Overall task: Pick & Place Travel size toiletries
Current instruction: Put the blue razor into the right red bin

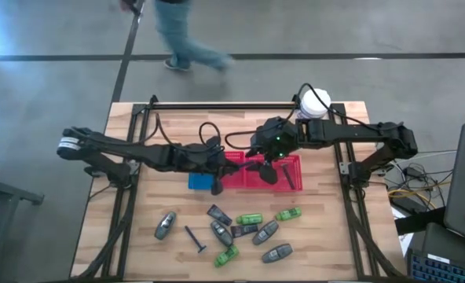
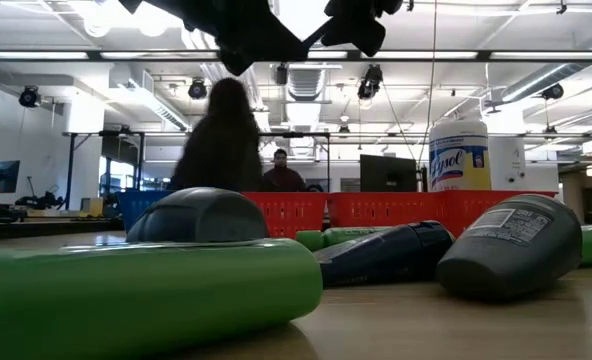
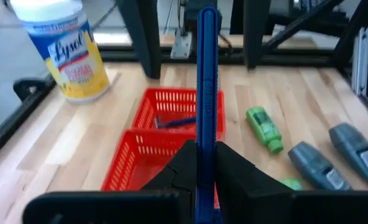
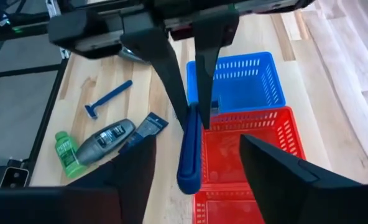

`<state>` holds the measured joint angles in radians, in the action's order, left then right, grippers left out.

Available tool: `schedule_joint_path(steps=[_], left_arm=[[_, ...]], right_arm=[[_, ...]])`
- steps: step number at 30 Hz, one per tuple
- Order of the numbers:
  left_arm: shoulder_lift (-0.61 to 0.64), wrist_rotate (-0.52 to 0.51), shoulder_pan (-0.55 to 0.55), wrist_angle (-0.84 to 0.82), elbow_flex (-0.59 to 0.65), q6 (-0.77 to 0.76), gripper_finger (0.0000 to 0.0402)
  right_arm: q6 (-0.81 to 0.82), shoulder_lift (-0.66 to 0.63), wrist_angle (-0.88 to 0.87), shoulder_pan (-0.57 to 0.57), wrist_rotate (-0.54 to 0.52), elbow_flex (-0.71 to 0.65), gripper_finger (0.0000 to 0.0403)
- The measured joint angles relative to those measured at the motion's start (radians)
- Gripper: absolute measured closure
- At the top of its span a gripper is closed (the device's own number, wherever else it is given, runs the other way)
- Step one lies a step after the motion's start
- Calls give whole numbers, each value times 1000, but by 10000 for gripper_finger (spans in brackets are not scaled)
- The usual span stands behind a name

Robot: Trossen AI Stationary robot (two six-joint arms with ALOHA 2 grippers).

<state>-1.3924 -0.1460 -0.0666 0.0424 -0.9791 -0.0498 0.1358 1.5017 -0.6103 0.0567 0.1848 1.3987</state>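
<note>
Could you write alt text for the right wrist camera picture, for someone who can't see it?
The left gripper hangs from above, pinching a blue razor by its handle over a red tray, with a blue tray beyond. The right gripper's own dark fingers spread wide in the foreground. On the wooden table lie another blue razor, a grey bottle and a green bottle.

Overhead, table-level and two wrist cameras share red tray (image 1: 283, 169).

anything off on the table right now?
One thing: the left tool is shut on a blue razor, pinched at one end so it sticks out stiffly over the red mesh trays. The right tool hangs open beside it. The grey bottles and green bottles lie scattered, but nothing looks spilled or damaged.
</note>
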Motion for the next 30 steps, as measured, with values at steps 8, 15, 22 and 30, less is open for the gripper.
schedule_joint_path(steps=[8,15,22,30], left_arm=[[-8,0,0,15,0,0,367],[-8,0,0,18,1,-1,366],[-8,-4,0,16,2,-3,365],[-8,-4,0,14,2,-4,362]], right_arm=[[30,9,-19,2,8,-3,217],[30,13,-6,4,-1,-6,274],[35,13,-13,6,0,-6,346],[41,13,-22,7,-25,-6,375]])
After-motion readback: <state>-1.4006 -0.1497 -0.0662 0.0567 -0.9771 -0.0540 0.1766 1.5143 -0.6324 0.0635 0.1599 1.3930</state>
